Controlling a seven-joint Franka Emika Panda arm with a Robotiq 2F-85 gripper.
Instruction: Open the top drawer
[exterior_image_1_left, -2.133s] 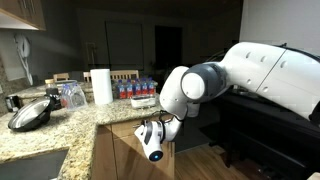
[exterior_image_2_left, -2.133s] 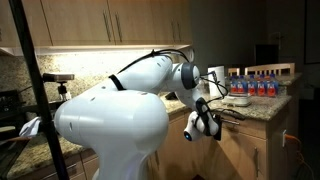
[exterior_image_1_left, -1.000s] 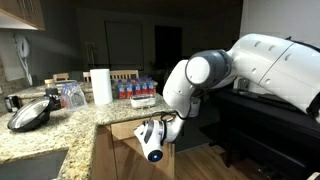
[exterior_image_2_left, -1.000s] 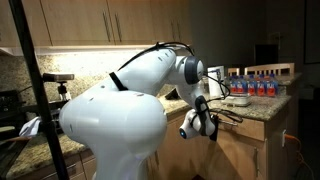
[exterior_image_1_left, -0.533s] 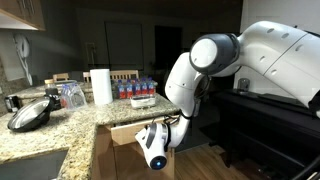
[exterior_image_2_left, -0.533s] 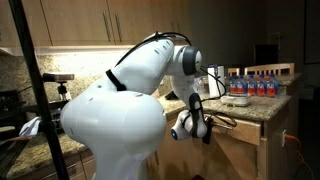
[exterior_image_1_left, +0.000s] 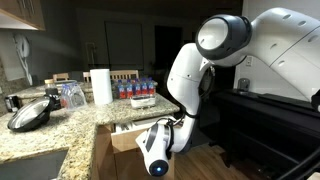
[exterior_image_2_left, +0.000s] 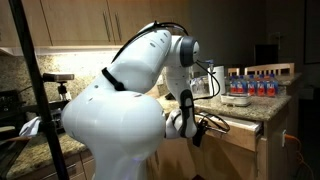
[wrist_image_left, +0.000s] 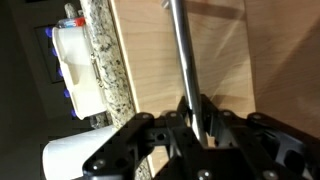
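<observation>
Wrist view: end effector clamps top drawer handle; bottle labels blurred.

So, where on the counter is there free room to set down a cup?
Bare granite lies in front of the paper towel roll, between the black pan and the counter edge above the top drawer. The back is crowded: glass jar, bottles, white container. The claw grips the drawer handle, so no passage there.
</observation>
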